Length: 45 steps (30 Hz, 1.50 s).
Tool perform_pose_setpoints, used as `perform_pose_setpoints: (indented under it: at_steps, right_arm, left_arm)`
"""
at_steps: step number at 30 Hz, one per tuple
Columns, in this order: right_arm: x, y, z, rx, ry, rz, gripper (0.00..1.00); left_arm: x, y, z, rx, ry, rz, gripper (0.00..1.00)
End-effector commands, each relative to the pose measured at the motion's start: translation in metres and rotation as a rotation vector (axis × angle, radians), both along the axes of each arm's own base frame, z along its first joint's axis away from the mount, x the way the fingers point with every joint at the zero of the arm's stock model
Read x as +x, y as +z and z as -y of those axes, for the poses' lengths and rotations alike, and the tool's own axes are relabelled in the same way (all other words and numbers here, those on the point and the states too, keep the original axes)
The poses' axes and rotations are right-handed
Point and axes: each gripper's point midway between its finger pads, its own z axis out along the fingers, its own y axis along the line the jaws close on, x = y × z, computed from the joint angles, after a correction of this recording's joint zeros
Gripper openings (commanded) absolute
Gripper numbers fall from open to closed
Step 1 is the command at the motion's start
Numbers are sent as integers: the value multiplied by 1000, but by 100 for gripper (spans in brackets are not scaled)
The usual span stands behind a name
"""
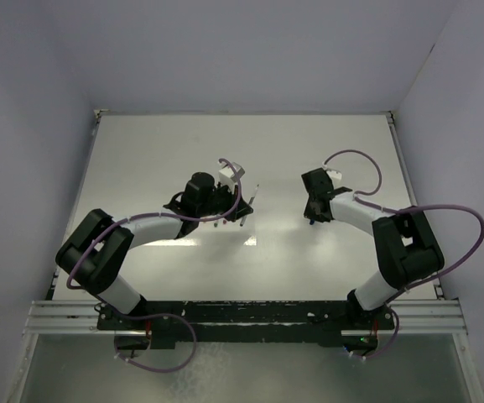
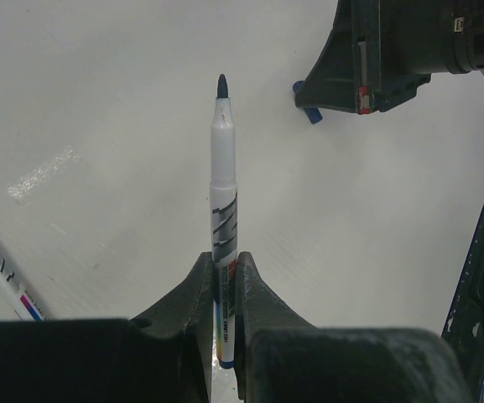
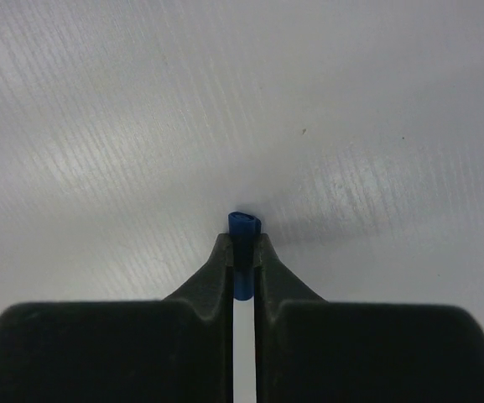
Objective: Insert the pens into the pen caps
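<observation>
My left gripper point(image 2: 225, 267) is shut on a whitish pen point(image 2: 223, 193), which sticks straight out from the jaws with its dark blue tip point(image 2: 222, 85) bare. In the top view this gripper point(image 1: 240, 206) sits left of centre, and its pen point(image 1: 254, 195) points up, leaning slightly right. My right gripper point(image 3: 242, 248) is shut on a dark blue pen cap point(image 3: 243, 223), low over the table. In the left wrist view that cap point(image 2: 309, 112) pokes out under the right gripper's fingers point(image 2: 342, 80), a short way ahead and to the right of the pen tip.
A second pen point(image 2: 2, 281) with a purple end lies on the table at the lower left of the left wrist view. More pens point(image 1: 225, 222) lie just below the left gripper in the top view. White walls enclose the table point(image 1: 250, 151).
</observation>
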Motion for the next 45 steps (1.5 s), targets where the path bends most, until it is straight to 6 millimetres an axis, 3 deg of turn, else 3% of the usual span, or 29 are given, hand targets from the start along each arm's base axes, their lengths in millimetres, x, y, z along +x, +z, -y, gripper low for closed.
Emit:
perform_pose_setpoints:
  at_steps: [1, 6, 9, 16, 22, 27, 34, 39, 45]
  right_arm:
    - [-48, -31, 2, -14, 57, -219, 0]
    - [-41, -27, -3, 6, 82, -200, 0]
    - [-22, -9, -9, 21, 94, -114, 0]
    - [39, 70, -33, 109, 171, 230, 0]
    - [64, 138, -58, 255, 245, 541, 0]
    - [68, 189, -82, 392, 349, 804, 0]
    - [56, 250, -106, 585, 469, 1090, 0]
    - [44, 275, -114, 708, 510, 1217, 0]
    - [33, 282, -126, 816, 566, 1243, 0]
  left_arm:
    - [7, 21, 3, -43, -4, 67, 0]
    - [6, 22, 3, -45, -3, 67, 0]
    - [6, 24, 2, -46, -3, 72, 0]
    - [6, 31, -1, -52, 11, 99, 0]
    - [-1, 46, 2, -114, -3, 100, 0]
    - [-10, 65, 12, -207, -55, 97, 0]
    - [-26, 89, 34, -291, -136, 82, 0]
    - [-33, 94, 44, -316, -158, 63, 0]
    - [-35, 97, 47, -341, -163, 46, 0]
